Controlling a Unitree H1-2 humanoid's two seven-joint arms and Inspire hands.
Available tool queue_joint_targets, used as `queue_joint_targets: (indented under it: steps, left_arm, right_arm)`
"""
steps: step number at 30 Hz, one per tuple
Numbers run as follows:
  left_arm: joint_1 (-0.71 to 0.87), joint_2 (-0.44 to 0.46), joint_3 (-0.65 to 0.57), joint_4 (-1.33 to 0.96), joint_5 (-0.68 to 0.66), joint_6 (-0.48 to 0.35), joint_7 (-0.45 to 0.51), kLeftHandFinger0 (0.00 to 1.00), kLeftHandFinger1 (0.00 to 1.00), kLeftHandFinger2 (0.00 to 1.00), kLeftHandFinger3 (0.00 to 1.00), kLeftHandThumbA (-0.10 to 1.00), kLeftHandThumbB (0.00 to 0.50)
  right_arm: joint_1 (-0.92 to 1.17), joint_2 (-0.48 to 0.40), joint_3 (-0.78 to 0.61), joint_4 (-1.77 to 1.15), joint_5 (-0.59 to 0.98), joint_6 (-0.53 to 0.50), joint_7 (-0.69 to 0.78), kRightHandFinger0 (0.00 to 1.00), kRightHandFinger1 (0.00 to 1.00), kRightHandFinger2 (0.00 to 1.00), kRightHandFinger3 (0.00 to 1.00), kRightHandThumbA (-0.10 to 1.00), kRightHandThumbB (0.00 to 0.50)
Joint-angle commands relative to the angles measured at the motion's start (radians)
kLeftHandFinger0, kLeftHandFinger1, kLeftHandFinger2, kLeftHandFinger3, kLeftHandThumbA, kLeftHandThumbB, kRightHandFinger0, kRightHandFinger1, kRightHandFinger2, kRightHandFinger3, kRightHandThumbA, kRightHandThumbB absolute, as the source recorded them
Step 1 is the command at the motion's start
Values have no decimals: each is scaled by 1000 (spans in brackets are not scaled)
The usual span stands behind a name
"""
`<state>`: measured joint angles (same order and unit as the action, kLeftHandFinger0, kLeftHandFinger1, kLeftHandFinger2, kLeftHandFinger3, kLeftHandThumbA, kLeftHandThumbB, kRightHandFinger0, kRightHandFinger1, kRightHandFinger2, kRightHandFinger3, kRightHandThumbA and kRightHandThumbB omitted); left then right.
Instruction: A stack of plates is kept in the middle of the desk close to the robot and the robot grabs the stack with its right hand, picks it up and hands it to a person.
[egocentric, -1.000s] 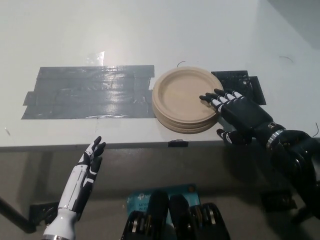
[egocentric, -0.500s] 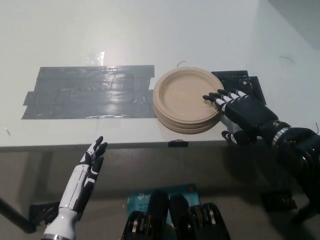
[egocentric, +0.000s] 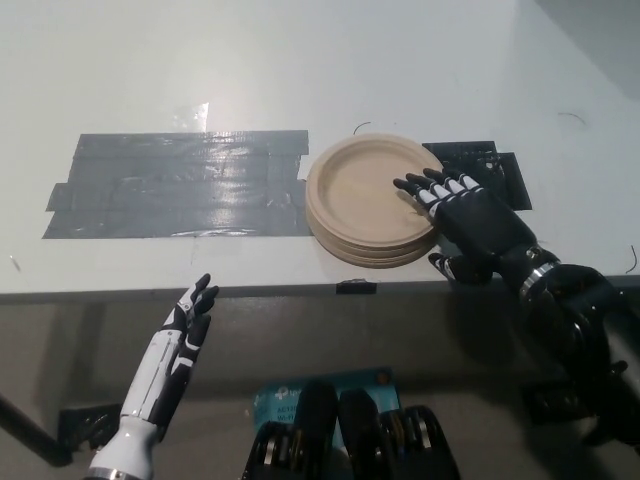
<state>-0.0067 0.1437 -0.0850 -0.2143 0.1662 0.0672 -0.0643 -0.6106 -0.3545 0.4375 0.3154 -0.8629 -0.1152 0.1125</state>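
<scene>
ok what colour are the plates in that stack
Plain light tan, like uncoated paper; the stack of plates shows clearly in the head view.

White desk (egocentric: 300, 60) with tape patches (egocentric: 180, 183), plate stack (egocentric: 368, 197).

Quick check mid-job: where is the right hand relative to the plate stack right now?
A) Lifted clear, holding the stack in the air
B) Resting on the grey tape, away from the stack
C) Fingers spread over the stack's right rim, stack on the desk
C: the black right hand lies with fingers spread over the right rim of the plate stack, which sits on the desk.
</scene>
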Motion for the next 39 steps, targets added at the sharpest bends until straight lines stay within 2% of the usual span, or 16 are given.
queue_joint_targets:
  steps: [1, 14, 18, 20, 21, 22, 23, 24, 25, 26, 27, 32, 34, 36, 37, 39]
  left_arm:
    - [-4, 12, -1, -18, 7, -9, -11, 1000, 1000, 1000, 1000, 1000, 0]
    - [-11, 11, -1, -19, 6, -4, -15, 1000, 1000, 1000, 1000, 1000, 0]
    - [-16, 12, -1, -16, 1, -4, -18, 1000, 1000, 1000, 1000, 1000, 0]
    - [-19, 13, -1, -18, 4, 1, -17, 1000, 1000, 1000, 1000, 1000, 0]
    - [-21, 13, -1, -17, 5, 1, -17, 1000, 1000, 1000, 1000, 1000, 0]
    - [-21, 13, -1, -16, 4, -1, -17, 1000, 1000, 1000, 1000, 1000, 0]
    - [-20, 12, -1, -15, 3, -2, -17, 1000, 1000, 1000, 1000, 1000, 0]
    - [-21, 13, -3, -14, 5, -2, -17, 1000, 1000, 1000, 1000, 1000, 0]
    - [-23, 14, -4, -14, 9, -2, -17, 1000, 1000, 1000, 1000, 1000, 0]
    - [-25, 15, -6, -13, 13, -3, -16, 1000, 1000, 1000, 1000, 1000, 0]
    - [-28, 15, -8, -14, 13, -1, -17, 1000, 1000, 1000, 1000, 1000, 0]
    - [-40, 13, -4, -17, -4, 5, -21, 1000, 1000, 1000, 1000, 1000, 0]
    - [-40, 14, -5, -14, -6, -2, -21, 1000, 1000, 1000, 1000, 1000, 0]
    - [-39, 16, -5, -14, -7, -4, -23, 1000, 1000, 1000, 1000, 1000, 0]
    - [-37, 17, -5, -17, -9, -2, -25, 1000, 1000, 1000, 1000, 1000, 0]
    - [-35, 19, -5, -23, -8, 6, -27, 1000, 1000, 1000, 1000, 1000, 0]
  right_arm:
    - [-56, 9, 5, 16, -36, -27, -80, 1000, 1000, 1000, 1000, 1000, 500]
    - [-92, 29, 33, 86, -54, -30, -106, 1000, 1000, 1000, 1000, 1000, 500]
    - [-114, 35, 50, 133, -49, -42, -93, 1000, 1000, 1000, 1000, 897, 500]
    - [-139, 47, 66, 197, -53, -66, -118, 1000, 1000, 1000, 1000, 718, 500]
    - [-167, 62, 88, 276, -79, -102, -203, 1000, 1000, 1000, 1000, 477, 449]
    - [-188, 71, 118, 344, -120, -129, -313, 563, 624, 713, 836, 10, 358]
    - [-198, 74, 134, 374, -143, -139, -369, 563, 624, 713, 836, 10, 358]
    - [-222, 89, 178, 466, -206, -130, -537, 95, 236, 423, 490, -96, 359]
    - [-231, 97, 194, 503, -227, -113, -592, 19, 71, 268, 438, -99, 348]
    - [-246, 110, 215, 561, -246, -98, -663, 4, 14, 225, 312, -100, 331]
    - [-256, 119, 224, 604, -244, -104, -705, 0, 1, 218, 318, -100, 302]
    - [-268, 129, 226, 672, -209, -174, -807, 0, 16, 436, 214, -100, 270]
    - [-265, 130, 226, 679, -201, -186, -834, 0, 32, 510, 262, -100, 246]
    - [-264, 129, 229, 684, -203, -192, -878, 0, 38, 529, 351, -100, 259]
    - [-258, 124, 226, 672, -203, -198, -915, 0, 25, 507, 490, -100, 280]
    - [-258, 118, 227, 666, -207, -201, -972, 0, 0, 382, 605, -100, 320]
